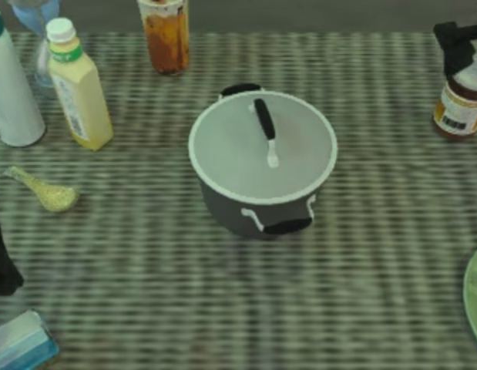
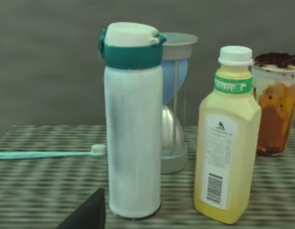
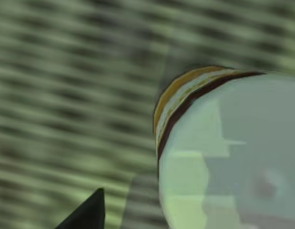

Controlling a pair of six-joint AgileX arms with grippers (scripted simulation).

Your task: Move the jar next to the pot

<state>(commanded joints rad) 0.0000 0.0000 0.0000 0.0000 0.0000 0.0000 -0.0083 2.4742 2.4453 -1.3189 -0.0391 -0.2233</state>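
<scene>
- Black, the left tool [image 1: 2,266] sits parked at the surface's left edge; whether it is apart or together cannot be told.
- Only the left wrist view shows a teal toothbrush [image 2: 47,153] and green lettering, unreadable, on the yellow juice bottle [image 2: 228,138].
- The large dark grey pot with pale lid [image 1: 262,159] stands mid-surface.
- The small squat jar with white lid, brown contents and barcoded yellow-white label [image 1: 459,105] stands far right, well apart from the pot.
- The right tool [image 1: 458,45] is above the jar's lid; its grip cannot be told.

One pot [image 1: 261,166], one jar, one cup, two bottles [image 1: 78,85] [image 1: 13,85], one spoon [image 1: 45,190], one hourglass [image 2: 175,102].
</scene>
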